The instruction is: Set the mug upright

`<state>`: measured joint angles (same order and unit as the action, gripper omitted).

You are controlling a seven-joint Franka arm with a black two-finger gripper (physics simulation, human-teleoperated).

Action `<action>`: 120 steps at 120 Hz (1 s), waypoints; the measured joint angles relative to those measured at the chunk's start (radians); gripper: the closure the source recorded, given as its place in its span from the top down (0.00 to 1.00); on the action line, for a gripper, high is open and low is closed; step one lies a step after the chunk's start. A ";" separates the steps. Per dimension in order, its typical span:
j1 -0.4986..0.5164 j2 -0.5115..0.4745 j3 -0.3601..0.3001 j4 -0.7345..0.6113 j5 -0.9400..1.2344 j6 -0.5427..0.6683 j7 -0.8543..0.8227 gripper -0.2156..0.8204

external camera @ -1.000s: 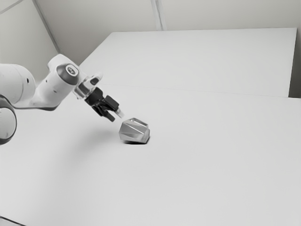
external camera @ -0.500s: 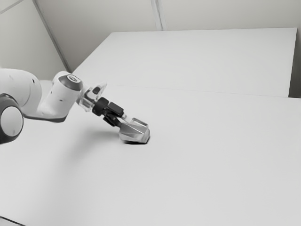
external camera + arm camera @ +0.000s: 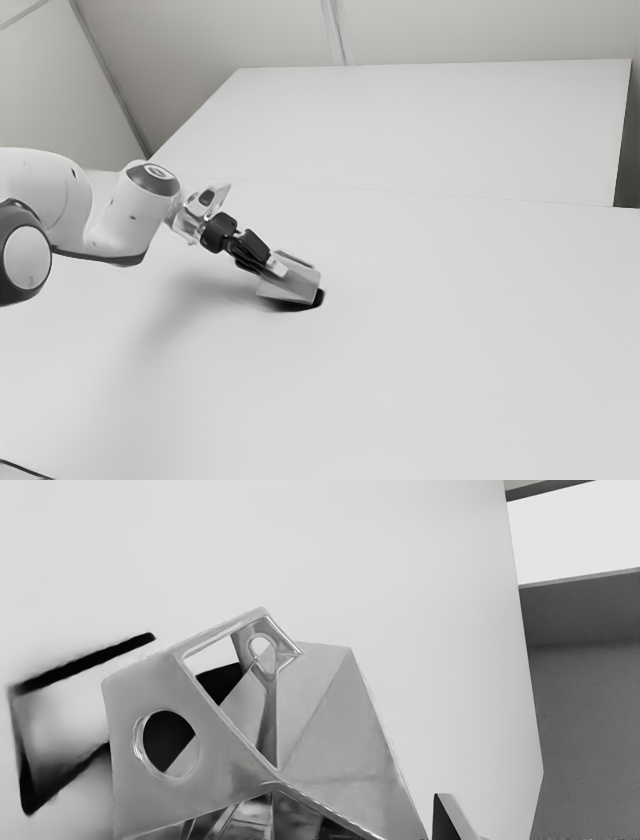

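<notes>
Mug (image 3: 294, 288) has shifted, hiding 1 gripper (image 3: 274, 268) fingertip.

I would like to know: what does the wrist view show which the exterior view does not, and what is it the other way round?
Wrist view: the round hole in the side of the mug.
Exterior view: the white arm and the pale wall behind the table.
Both: the mug, its dark shadow, the table and the gripper, at least in part.
</notes>
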<state>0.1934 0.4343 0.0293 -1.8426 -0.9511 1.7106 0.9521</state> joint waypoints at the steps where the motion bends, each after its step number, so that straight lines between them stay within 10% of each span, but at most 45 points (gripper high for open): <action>1: 0.000 0.000 0.000 0.000 0.000 0.000 0.001 0.14; 52: -0.010 -0.056 -0.006 0.010 0.044 -0.001 0.014 0.05; 120: -0.108 -0.339 -0.055 -0.191 0.711 0.310 -0.144 0.04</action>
<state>0.0851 0.0957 -0.0259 -2.0334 -0.2402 2.0206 0.8079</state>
